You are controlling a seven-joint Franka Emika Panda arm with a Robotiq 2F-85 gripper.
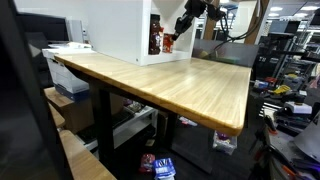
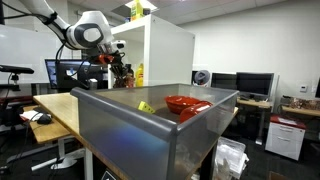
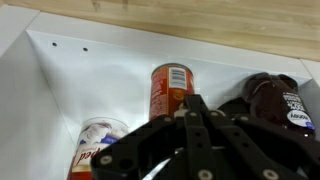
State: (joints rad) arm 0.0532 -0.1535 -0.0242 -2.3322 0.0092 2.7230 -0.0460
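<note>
Black gripper [image 3: 195, 103]: its two fingers [image 3: 190, 118] are pressed tight together, w/ nothing between them.

The round red-orange tin can with a paper label [image 3: 170, 85] is the nearest thing. In the wrist view it sits at about 11 o'clock from the fingertips, just past them. Can't tell if the tips touch it. The can stands upright, long side going up & down, on the floor of the white box-shaped cabinet [image 3: 60, 85].

At 3 o'clock from the tips, near the can, stands a dark brown plastic bottle [image 3: 278, 100]. At 8 o'clock, closer to the camera, is a white & red labelled can [image 3: 100, 150].

The white robot arm [image 2: 90, 30] reaches over the light wooden table [image 1: 180, 80]. Its wrist is bent, so the gripper points into the open cabinet front in both exterior views.
</note>
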